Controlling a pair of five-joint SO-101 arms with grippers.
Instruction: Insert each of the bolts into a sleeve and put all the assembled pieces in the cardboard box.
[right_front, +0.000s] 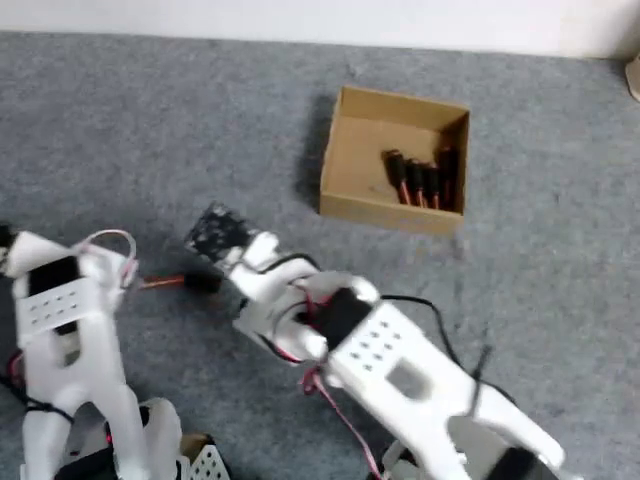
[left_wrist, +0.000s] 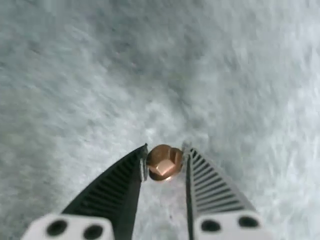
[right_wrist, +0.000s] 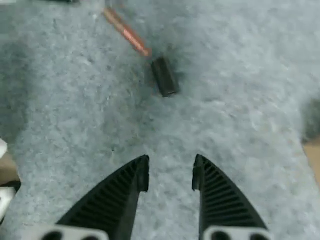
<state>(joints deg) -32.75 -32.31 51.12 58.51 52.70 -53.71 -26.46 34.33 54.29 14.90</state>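
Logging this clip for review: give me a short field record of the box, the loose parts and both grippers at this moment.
left gripper: shut on the bolt by its head
bolt: tip close to one end of the sleeve
sleeve: lying loose on the grey carpet
right gripper: open, empty, over the carpet near the sleeve
cardboard box: holds about four assembled pieces

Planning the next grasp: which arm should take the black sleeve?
Right. The right hand is open with the sleeve lying just ahead of it; the left hand is shut on the bolt.
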